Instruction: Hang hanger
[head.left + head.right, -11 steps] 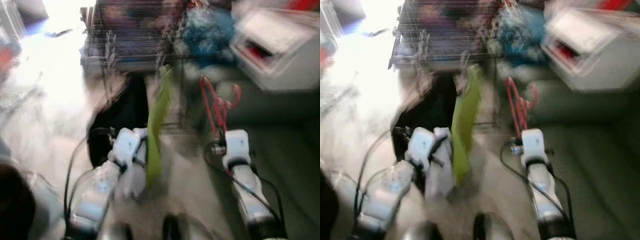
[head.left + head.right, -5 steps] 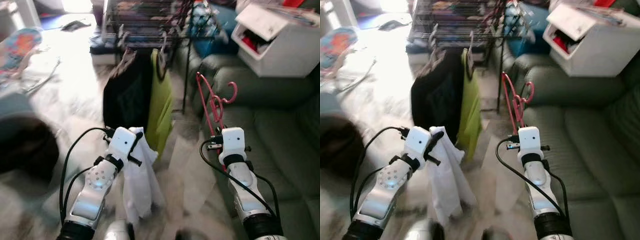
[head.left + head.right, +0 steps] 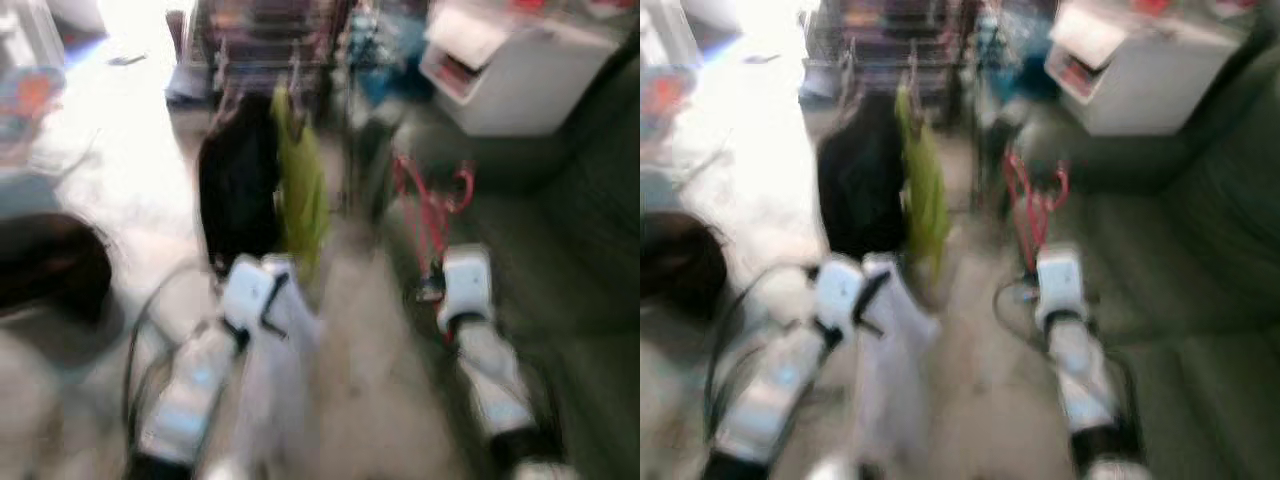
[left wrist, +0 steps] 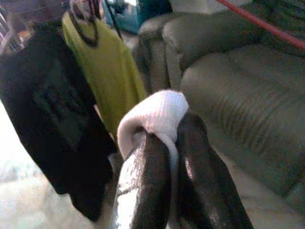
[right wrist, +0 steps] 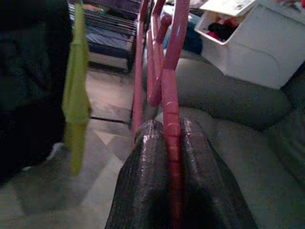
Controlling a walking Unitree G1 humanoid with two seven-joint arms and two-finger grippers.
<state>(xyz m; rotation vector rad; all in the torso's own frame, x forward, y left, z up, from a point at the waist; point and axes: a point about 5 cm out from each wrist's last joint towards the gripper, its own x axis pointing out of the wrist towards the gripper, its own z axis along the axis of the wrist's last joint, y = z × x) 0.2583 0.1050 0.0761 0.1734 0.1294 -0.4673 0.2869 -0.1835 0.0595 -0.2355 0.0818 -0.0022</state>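
A pink-red plastic hanger (image 5: 167, 57) stands upright in my right gripper (image 5: 170, 143), whose fingers are shut on its bar; in the eye views the hanger (image 3: 430, 205) rises above my right wrist, beside the sofa. My left gripper (image 4: 167, 143) is shut on a white garment (image 4: 155, 112), which hangs down below my left wrist (image 3: 280, 370). Ahead stands a wire drying rack (image 3: 270, 40) with a black garment (image 3: 238, 185) and a yellow-green one (image 3: 300, 185) hanging from it on hangers. The eye views are blurred.
A dark grey-green sofa (image 3: 560, 250) runs along the right. A white open box (image 3: 510, 70) sits at the back right. A dark rounded object (image 3: 50, 270) is at the left. Bare pale floor lies between me and the rack.
The whole picture has shifted and blurred, so the camera has moved. Both grippers keep their holds: hanger on the right, white garment on the left.
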